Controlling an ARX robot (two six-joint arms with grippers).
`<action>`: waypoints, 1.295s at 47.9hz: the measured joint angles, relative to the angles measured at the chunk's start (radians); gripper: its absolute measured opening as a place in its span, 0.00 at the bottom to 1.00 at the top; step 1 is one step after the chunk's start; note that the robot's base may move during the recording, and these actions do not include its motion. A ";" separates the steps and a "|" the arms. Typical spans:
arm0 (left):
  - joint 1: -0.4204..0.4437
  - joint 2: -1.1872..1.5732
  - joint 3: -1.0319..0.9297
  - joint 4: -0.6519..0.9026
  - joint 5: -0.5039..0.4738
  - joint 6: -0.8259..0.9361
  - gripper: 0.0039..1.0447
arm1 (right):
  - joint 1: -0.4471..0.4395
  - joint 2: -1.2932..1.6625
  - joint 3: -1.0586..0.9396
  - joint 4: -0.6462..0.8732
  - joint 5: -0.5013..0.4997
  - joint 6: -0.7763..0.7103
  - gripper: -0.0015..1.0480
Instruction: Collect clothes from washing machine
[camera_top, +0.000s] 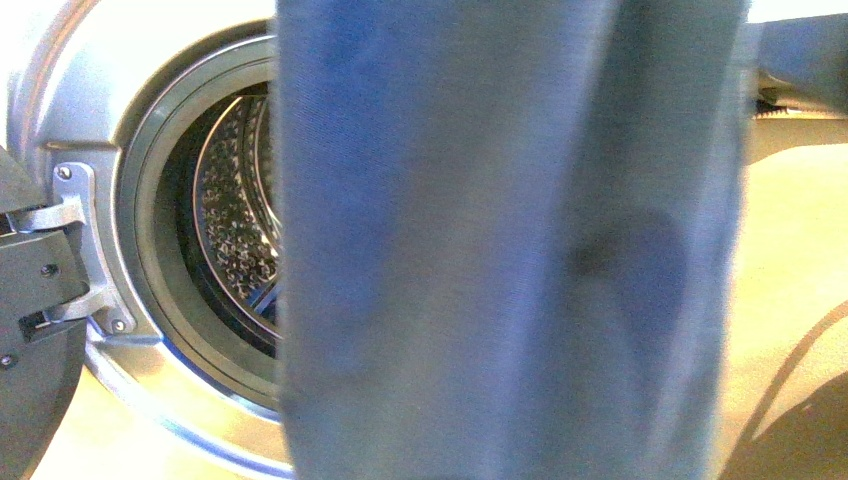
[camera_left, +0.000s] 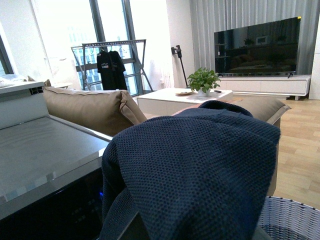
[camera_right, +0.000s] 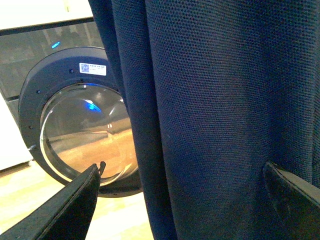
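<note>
Closest to the front camera, a navy garment hangs down like a curtain. It covers the middle and most of the right of that view, and it is outside the drum, in front of the machine. In the left wrist view this knitted cloth lies heaped over the left tool, so the tool is hidden and I cannot tell if it grips or not. In the right wrist view the right tool stands wide and grips nothing. Its two dark fingers are far apart, and the garment hangs just beyond them.

Behind the cloth is the grey washing machine. Its round mouth is uncovered and the perforated steel drum shows inside. The door is swung open on its hinge. It has round glass in a dark rim and carries a small white label. Low beside the machine is a woven basket.

Farther away there is a brown sofa, then a low white bench with a green plant. At the back are a drying rack with a black shirt and a television.
</note>
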 joint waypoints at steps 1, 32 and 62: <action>0.000 0.000 0.000 0.000 0.000 0.000 0.07 | 0.004 0.003 0.003 0.000 0.005 -0.001 0.93; 0.000 0.000 0.000 0.000 -0.002 0.000 0.07 | 0.182 0.156 0.182 -0.075 0.148 -0.068 0.93; 0.000 0.000 0.000 0.000 -0.005 0.000 0.07 | 0.353 0.243 0.275 -0.078 0.227 -0.089 0.93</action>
